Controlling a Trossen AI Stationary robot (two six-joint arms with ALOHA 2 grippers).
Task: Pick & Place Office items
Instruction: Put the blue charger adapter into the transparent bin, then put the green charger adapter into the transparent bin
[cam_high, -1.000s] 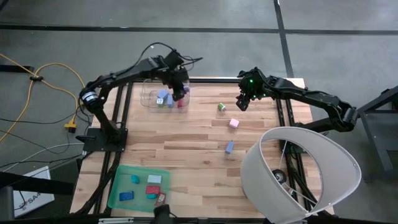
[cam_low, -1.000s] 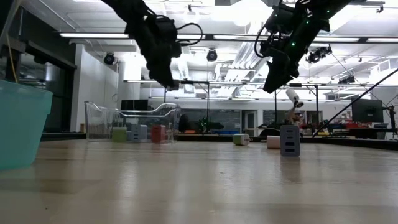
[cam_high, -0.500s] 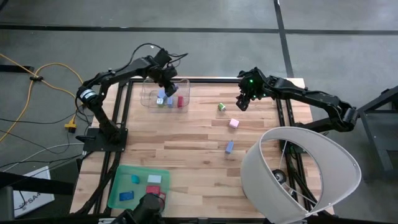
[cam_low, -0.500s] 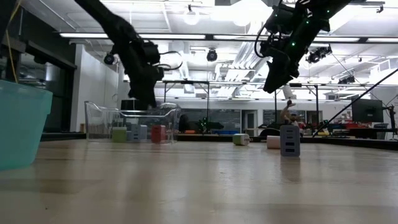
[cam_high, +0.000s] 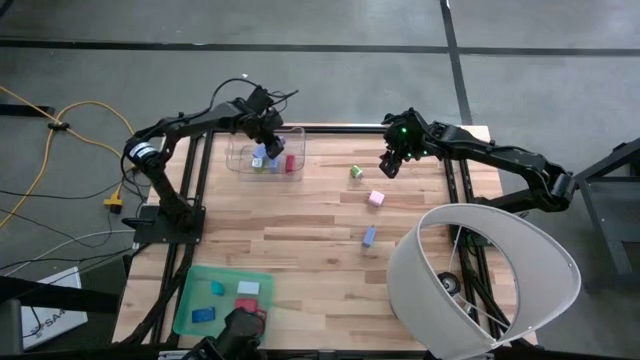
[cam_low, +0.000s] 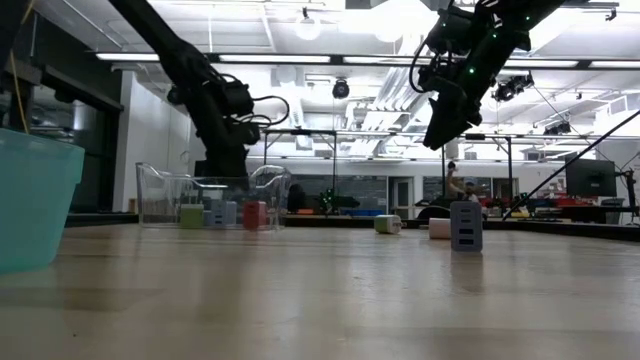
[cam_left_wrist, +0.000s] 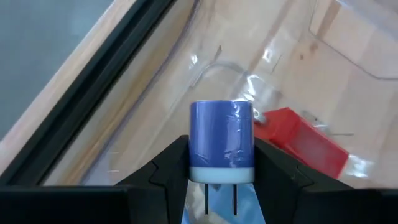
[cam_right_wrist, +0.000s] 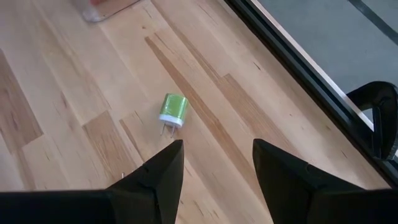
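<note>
At the bench's near left corner lies the green tray (cam_high: 224, 299), with five or so small pieces on it: a blue block (cam_high: 203, 314), two teal pieces (cam_high: 217, 288), a red block (cam_high: 246, 305) and a pale one (cam_high: 249, 288). These look unsorted yet, if the clear bin is the goal.

Toward the right edge, mid-bench, a light blue block (cam_high: 369, 236) stands alone. Farther in sits a pink piece (cam_high: 376, 198), then a green plug (cam_high: 356, 172), all well apart from each other.

The right gripper (cam_high: 391, 163) hangs above the bench just beside the green plug, toward the far right corner. Its fingers (cam_right_wrist: 155, 173) are spread with nothing between them, and the wrist view looks down on the plug lying on its side on the wood. I judge that plug to be its next pick.

At the far edge, left of centre, stands the clear bin (cam_high: 237, 157), already holding a few pieces: a red block (cam_high: 290, 163), a green one and pale blue ones. The left gripper (cam_high: 270, 142) hangs over the bin, pinching a blue plug (cam_left_wrist: 221, 142) between its fingers, prongs showing below. The plug is not yet let go.

So some pieces are binned, one is about to be dropped, and eight or so remain out.
</note>
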